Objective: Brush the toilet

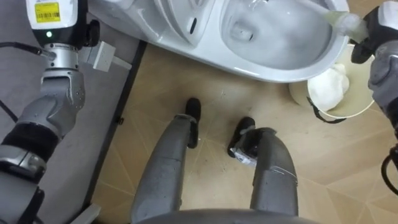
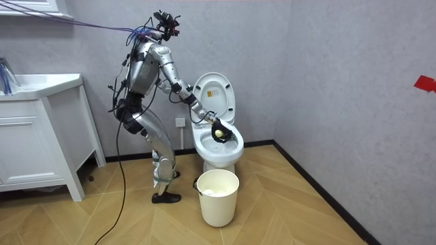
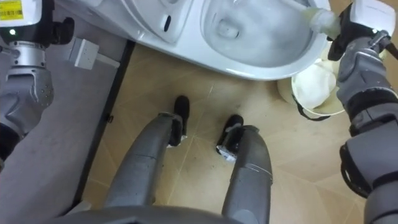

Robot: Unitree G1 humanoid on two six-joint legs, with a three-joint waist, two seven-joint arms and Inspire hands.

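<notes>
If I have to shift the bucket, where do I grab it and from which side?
Pinch the rim of the bucket on the side nearest the robot, coming down from above with the right robot hand. It stands upright and open-topped, and the toilet stands close at its far side. That hand is curled round the brush, so free it first.

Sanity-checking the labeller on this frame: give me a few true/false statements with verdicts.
1. The lid of the toilet is raised. True.
2. The bin stands on a cabinet. False: it stands on the floor, in front of the toilet.
3. The right hand grips the brush at the toilet's rim. True.
4. The robot kneels. False: it stands beside the toilet, bent forward.
</notes>
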